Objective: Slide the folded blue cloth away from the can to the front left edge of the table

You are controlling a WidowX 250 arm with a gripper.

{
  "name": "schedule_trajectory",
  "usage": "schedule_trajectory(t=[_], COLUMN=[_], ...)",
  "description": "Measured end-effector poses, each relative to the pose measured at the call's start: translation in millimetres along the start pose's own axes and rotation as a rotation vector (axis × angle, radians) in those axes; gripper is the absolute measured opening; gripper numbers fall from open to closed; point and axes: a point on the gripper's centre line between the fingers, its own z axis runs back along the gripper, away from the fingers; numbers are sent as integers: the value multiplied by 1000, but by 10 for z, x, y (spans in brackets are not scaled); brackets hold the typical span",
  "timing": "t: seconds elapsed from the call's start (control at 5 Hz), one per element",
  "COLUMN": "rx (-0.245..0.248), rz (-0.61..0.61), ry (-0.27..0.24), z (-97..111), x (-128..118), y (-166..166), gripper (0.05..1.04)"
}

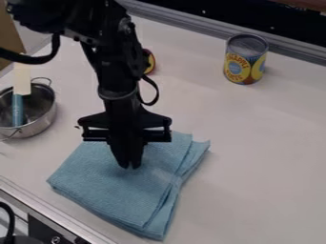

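Black two-finger gripper (130, 167) pointed down over folded light-blue cloth (121, 190), fingers nearly together; whether any fabric was pinched between tips, could not tell. Cloth lay flat on pale tabletop (267, 143), near metal-edged border. Small silver metal pot (45, 123) with wire handles stood at view's left; blue-and-cream utensil (18, 107) leaned in it, cream part above rim. Upright yellow-labelled can (245, 64) stood upper right, contents hidden.
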Motion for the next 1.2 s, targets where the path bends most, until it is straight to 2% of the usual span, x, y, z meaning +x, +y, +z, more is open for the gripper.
schedule_trajectory(t=[0.2,0.4,0.6,0.8,1.2], rx=[-12,-27,-26,-32,-14], rz=[6,-6,-51,-158,-301], ry=[-21,-44,-72,-161,-205], z=[185,330,383,417,455], x=[27,80,121,243,602], y=[12,10,-2,-105,-514], gripper=[434,730,977,999,999])
